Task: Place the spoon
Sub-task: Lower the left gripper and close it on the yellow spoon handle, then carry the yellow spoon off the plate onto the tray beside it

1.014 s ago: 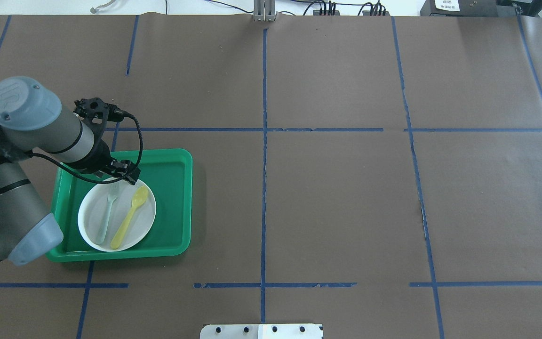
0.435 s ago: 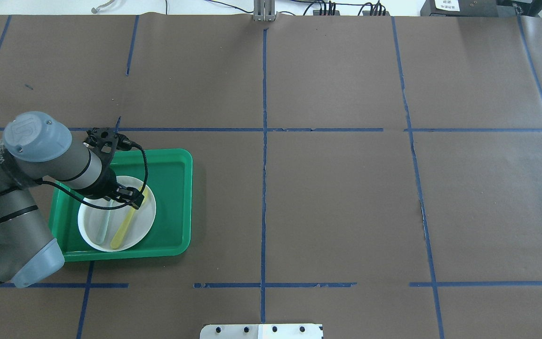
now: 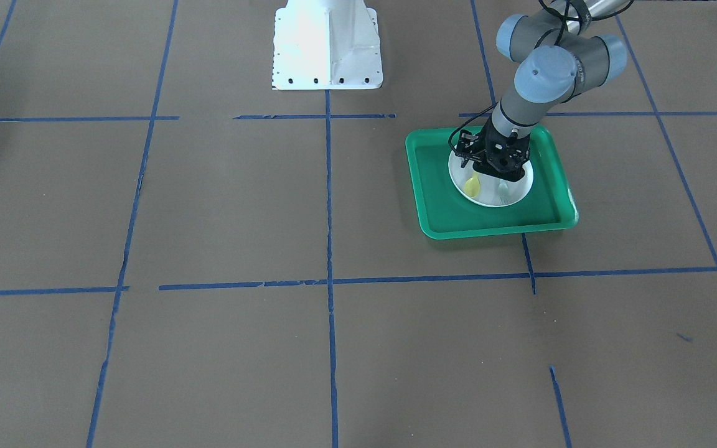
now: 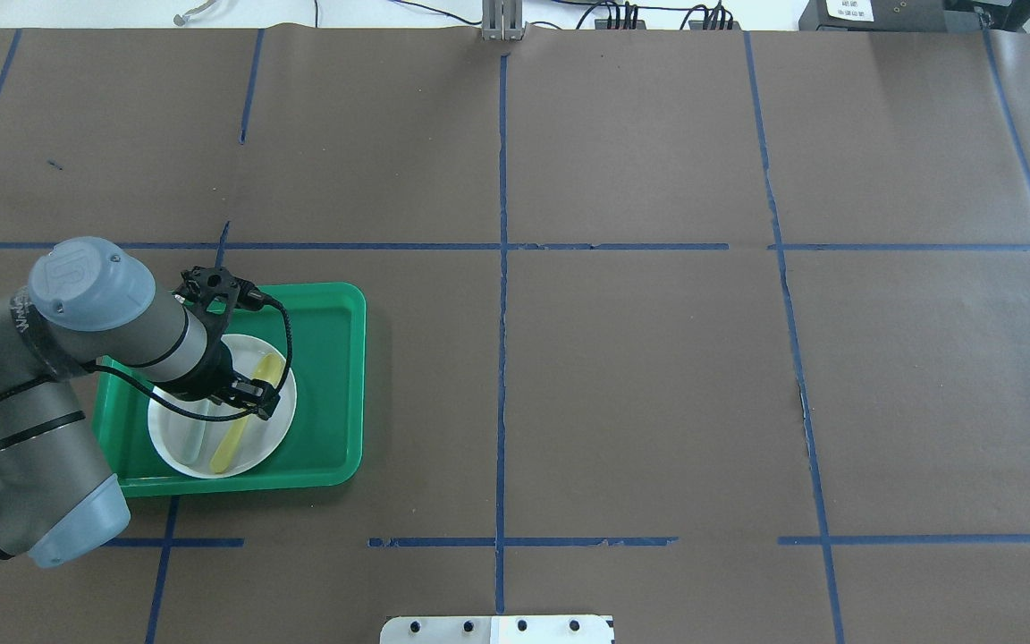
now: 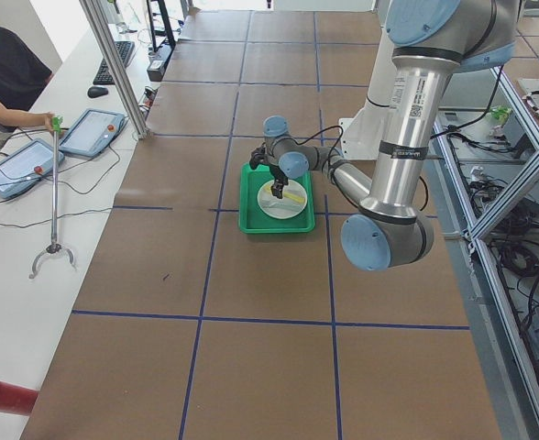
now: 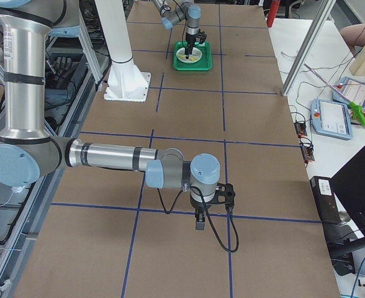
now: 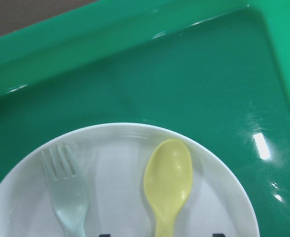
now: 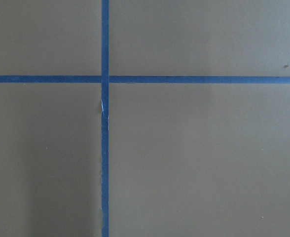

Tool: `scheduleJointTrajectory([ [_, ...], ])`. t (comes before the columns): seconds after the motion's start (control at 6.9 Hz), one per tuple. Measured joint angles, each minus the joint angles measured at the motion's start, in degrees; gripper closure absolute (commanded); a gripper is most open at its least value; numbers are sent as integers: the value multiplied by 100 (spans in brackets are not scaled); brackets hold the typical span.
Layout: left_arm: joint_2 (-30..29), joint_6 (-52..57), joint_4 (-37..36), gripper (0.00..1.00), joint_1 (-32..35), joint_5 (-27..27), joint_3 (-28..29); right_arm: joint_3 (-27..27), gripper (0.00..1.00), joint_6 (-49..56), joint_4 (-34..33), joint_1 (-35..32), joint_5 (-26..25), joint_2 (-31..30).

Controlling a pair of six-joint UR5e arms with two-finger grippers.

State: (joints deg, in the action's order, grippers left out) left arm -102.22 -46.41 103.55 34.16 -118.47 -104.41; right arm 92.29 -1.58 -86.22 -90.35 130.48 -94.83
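Spoon (image 4: 231, 444) on white plate (image 4: 168, 440) in green tray (image 4: 327, 376), lower left of overhead view | long axis diagonal, bowl upper right, handle lower left | yellow plastic, oval bowl | pale fork (image 7: 66, 197) alongside, tines same way | left gripper (image 4: 256, 401) above handle, jaws spread, straddling it | right gripper (image 6: 200, 222): jaw state cannot tell

UR logo on the left arm's blue joint cap (image 4: 77, 273), no other lettering legible
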Motion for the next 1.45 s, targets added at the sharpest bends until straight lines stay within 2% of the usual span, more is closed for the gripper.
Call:
scheduleJointTrajectory([
  [0.14,5,5,-1,43,-12,0,14,0,0,0,0,0,-1,0],
  [0.29,7,8,-1,48,-21,1,26,0,0,0,0,0,0,0],
  [0.58,17,9,-7,92,-36,3,50,0,0,0,0,0,-2,0],
  [0.72,35,9,-11,100,-39,6,54,0,0,0,0,0,-1,0],
  [1.16,135,1,-20,100,2,-8,-64,0,0,0,0,0,-5,0],
  [1.45,104,-103,-353,100,322,-77,-607,0,0,0,0,0,-3,0],
])
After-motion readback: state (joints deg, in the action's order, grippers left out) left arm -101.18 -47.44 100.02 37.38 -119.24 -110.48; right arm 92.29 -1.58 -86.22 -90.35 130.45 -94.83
